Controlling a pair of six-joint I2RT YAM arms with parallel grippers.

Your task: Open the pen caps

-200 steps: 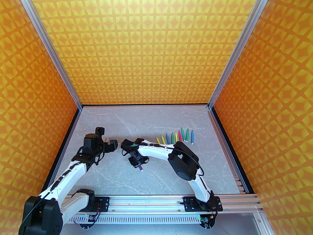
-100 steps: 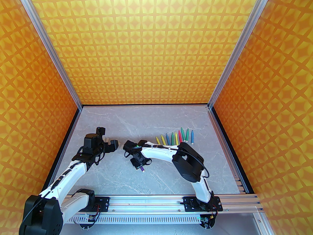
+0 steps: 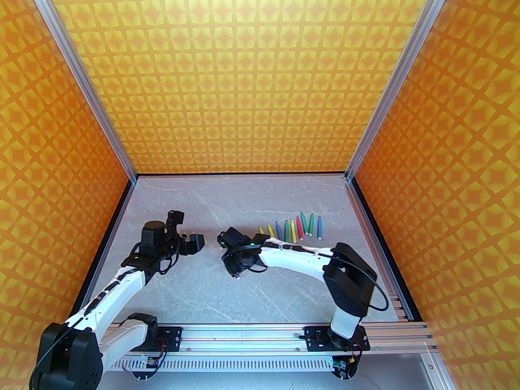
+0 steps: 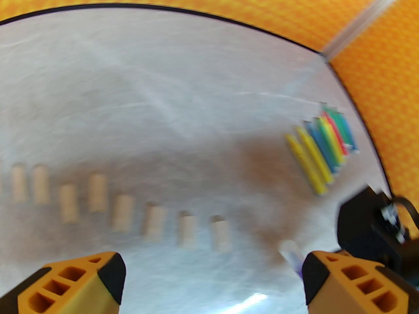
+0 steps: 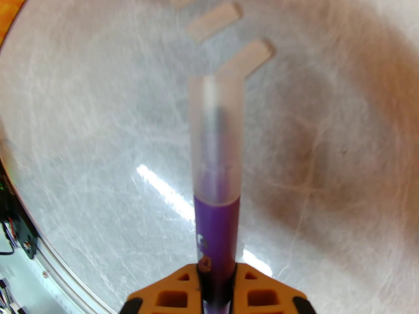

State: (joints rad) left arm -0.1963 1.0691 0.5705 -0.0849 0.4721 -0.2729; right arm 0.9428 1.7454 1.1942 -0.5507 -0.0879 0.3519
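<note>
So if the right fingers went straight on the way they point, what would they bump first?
Probably the nearest loose cap on the table: the capped purple pen in the right fingers points at it, though depth is unclear.

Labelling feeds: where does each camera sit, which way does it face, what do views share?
Top external: above and behind the robot, looking down at the table; left arm and right arm show.
Left wrist: faces across loose pen caps toward uncapped pens; left gripper open.
Right wrist: looks along the capped purple pen in the right gripper.
Shared: both wrist views show those caps.
</note>
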